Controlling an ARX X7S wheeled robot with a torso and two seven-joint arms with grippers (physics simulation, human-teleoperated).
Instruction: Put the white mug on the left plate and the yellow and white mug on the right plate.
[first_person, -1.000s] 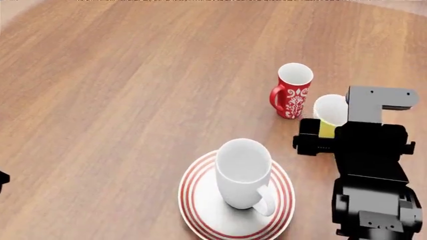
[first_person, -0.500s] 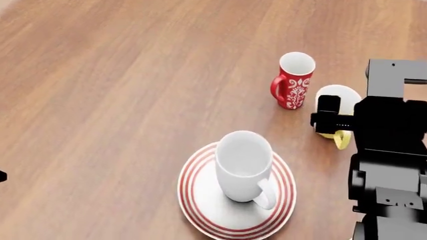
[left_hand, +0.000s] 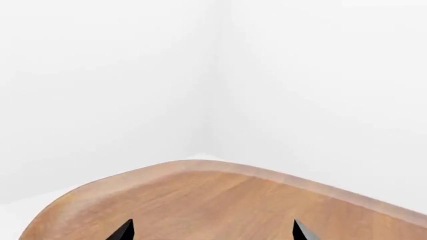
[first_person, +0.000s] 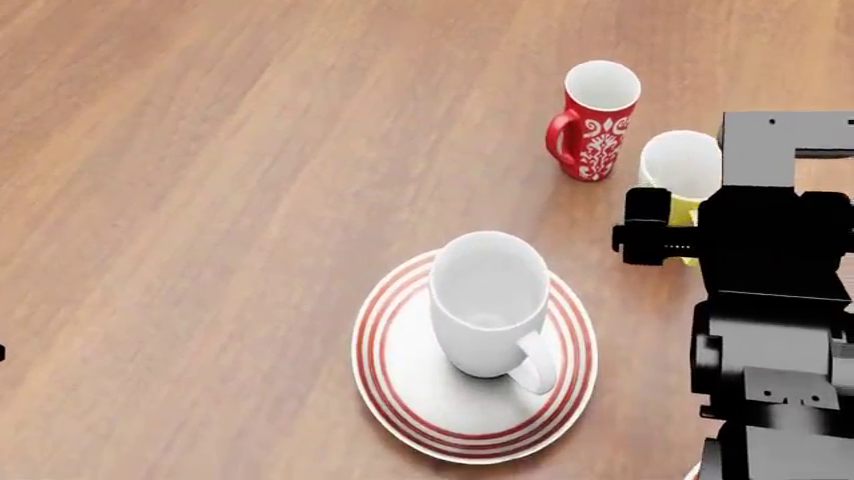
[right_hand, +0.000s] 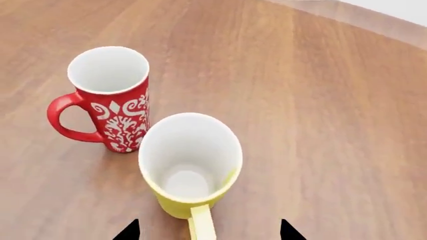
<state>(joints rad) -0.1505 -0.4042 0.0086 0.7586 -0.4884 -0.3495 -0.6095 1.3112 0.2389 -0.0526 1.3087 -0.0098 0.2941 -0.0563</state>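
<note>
The white mug stands upright on a red-ringed plate at the middle front, its handle toward me. The yellow and white mug stands on the table next to a red mug, partly hidden by my right gripper. In the right wrist view the yellow mug is just ahead of my right gripper. Its jaws are open, with the mug's yellow handle between the fingertips. My left gripper is open and empty over a table edge. The second plate's rim just shows at the lower right of the head view.
A slim red mug with white ornament stands just left of the yellow mug, handle to the left; it also shows in the right wrist view. Bare wood tabletop spreads to the left and back. White walls lie beyond the table edge.
The head view has shifted, so everything sits differently in the picture. My right gripper stays at the yellow mug with open jaws. The white mug stays on its plate.
</note>
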